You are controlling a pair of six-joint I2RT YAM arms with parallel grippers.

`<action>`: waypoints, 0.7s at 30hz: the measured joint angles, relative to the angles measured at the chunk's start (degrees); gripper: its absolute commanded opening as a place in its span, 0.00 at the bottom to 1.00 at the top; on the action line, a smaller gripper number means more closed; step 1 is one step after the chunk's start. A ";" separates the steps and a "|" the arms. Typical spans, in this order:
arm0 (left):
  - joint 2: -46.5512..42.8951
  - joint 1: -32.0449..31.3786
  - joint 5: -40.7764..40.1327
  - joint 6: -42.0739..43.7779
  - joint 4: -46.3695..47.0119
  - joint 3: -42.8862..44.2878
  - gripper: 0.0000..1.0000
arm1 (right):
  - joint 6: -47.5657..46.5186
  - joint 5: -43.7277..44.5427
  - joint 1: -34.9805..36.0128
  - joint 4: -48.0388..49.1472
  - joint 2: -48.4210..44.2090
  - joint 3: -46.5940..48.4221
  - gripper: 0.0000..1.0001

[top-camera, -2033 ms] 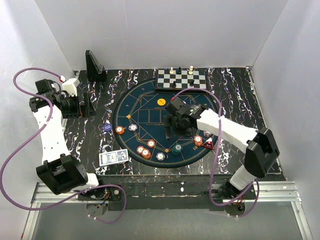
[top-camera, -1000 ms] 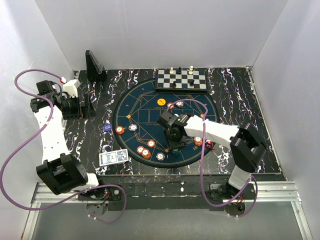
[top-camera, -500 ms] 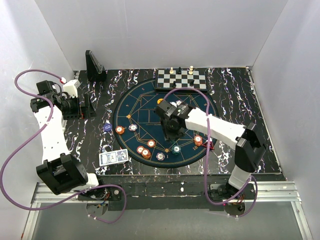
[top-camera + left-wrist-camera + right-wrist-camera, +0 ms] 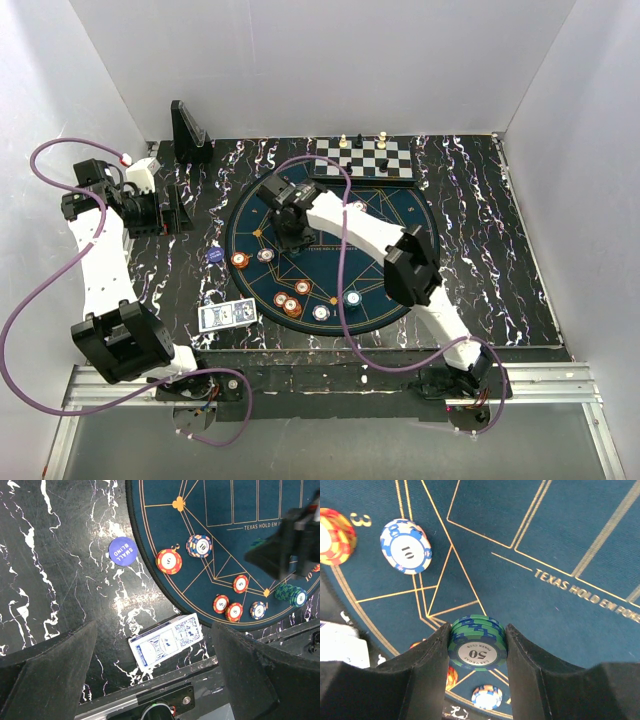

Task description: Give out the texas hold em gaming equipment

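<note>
My right gripper (image 4: 477, 647) is shut on a small stack of green-and-blue poker chips (image 4: 477, 642) marked 25, held over the gold lines of the dark-blue mat (image 4: 395, 215). In the top view this gripper (image 4: 290, 230) hangs over the mat's upper left. An orange chip (image 4: 240, 260) and a blue-white chip (image 4: 265, 254) lie just below it. More chips (image 4: 292, 305) and a teal stack (image 4: 352, 298) sit along the mat's near rim. The deck of blue-backed cards (image 4: 165, 640) lies off the mat, under my open left gripper (image 4: 153, 630).
A blue "small blind" disc (image 4: 123, 551) lies on the marbled table left of the mat. The chessboard (image 4: 363, 158) with pieces stands at the back. A black stand (image 4: 187, 130) is at the back left. My right arm's elbow (image 4: 410, 265) spans the mat.
My right arm has swung from the mat's middle right to its upper left, carrying the green chip stack. The left arm has stayed put.
</note>
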 measured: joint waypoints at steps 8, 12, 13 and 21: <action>0.15 0.00 0.33 0.00 -0.02 0.00 1.00 | -1.46 -3.63 0.00 0.22 7.15 1.84 0.31; 0.15 0.00 0.31 0.15 -0.04 0.00 1.00 | -1.68 -5.64 0.00 0.66 7.48 2.64 0.34; 0.15 0.00 0.31 0.20 -0.07 0.00 1.00 | -1.70 -6.14 0.00 0.79 7.63 2.97 0.35; 0.15 0.00 0.28 0.42 -0.07 0.00 1.00 | -1.77 -9.03 0.02 1.81 9.16 3.30 0.74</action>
